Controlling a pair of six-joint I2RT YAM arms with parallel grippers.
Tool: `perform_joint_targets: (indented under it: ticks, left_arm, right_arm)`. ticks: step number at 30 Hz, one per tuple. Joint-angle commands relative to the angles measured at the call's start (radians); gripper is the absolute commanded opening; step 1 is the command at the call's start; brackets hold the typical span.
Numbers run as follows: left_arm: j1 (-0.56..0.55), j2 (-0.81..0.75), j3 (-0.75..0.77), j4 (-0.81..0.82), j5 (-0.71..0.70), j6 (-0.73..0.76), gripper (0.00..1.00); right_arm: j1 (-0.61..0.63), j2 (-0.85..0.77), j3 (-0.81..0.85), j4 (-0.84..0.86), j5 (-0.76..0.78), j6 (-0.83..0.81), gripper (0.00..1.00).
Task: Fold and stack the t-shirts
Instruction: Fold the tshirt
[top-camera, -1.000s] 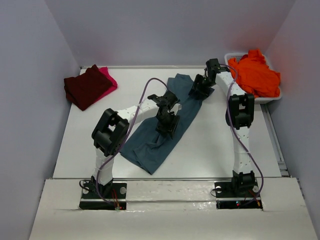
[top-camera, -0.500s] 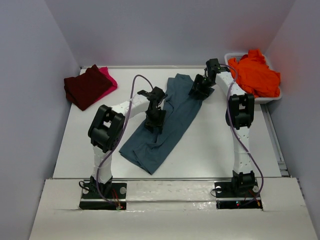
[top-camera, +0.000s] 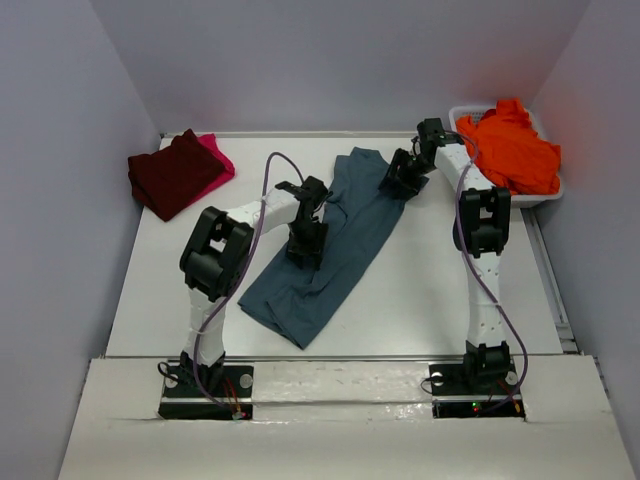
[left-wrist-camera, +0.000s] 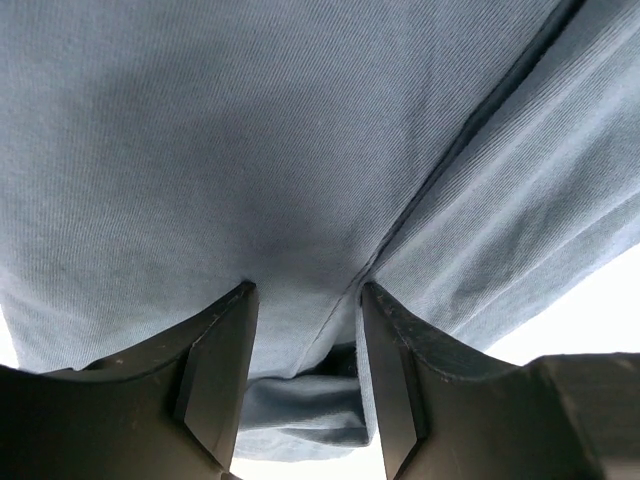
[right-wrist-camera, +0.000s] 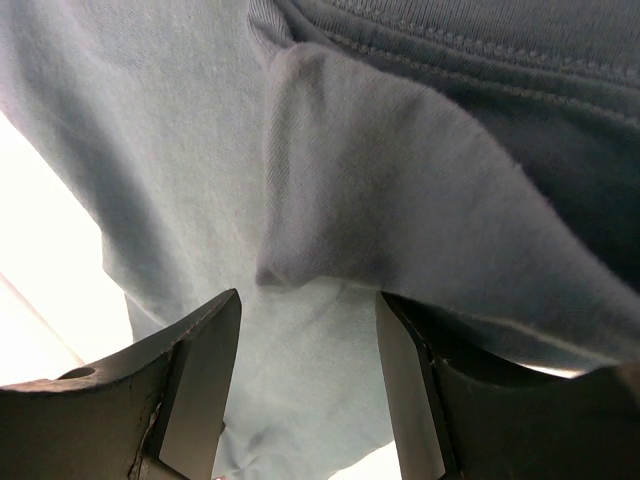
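Both claws stand half open, gripping nothing, low over the slate-blue t-shirt (top-camera: 352, 238) spread across the worktop (top-camera: 440, 285). Its middle lies under the left claw (top-camera: 305, 246) (left-wrist-camera: 306, 295), a fold line running between the fingers (left-wrist-camera: 215, 370). Its far end lies under the right claw (top-camera: 401, 181) (right-wrist-camera: 308, 300), a raised flap just ahead.

Right gripper (right-wrist-camera: 305, 300), fingers parted, close over the blue shirt (right-wrist-camera: 150, 120), with a folded flap of it just beyond the fingertips. White counter (right-wrist-camera: 40, 290) at left.
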Motion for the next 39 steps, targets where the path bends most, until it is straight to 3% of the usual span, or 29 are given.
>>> perform_joint_targets:
  ticks: [1, 11, 16, 18, 19, 21, 39]
  left_arm:
    - [0.010, -0.088, -0.038, -0.045, -0.026, 0.007, 0.59]
    - [0.021, -0.134, -0.131, -0.035, 0.017, 0.006, 0.59]
    - [0.012, -0.151, -0.200, -0.034, 0.034, 0.012, 0.59]
    - [0.003, -0.168, -0.223, -0.034, 0.042, 0.007, 0.59]
    - [0.003, -0.174, -0.243, -0.032, 0.048, 0.007, 0.59]
    - [-0.010, -0.185, -0.262, -0.035, 0.054, 0.006, 0.59]
    - [-0.040, -0.373, -0.495, -0.023, 0.078, -0.072, 0.59]
  right_arm:
    - [-0.025, 0.040, 0.053, 0.001, 0.006, 0.004, 0.62]
    - [-0.056, 0.185, 0.260, -0.024, -0.112, 0.046, 0.64]
    - [-0.065, 0.239, 0.282, 0.016, -0.181, 0.074, 0.65]
    - [-0.065, 0.276, 0.299, 0.028, -0.207, 0.080, 0.72]
    - [-0.065, 0.286, 0.320, 0.031, -0.216, 0.083, 0.82]
    - [-0.065, 0.305, 0.337, 0.042, -0.230, 0.089, 0.85]
    - [-0.092, 0.348, 0.336, 0.100, -0.293, 0.114, 0.87]
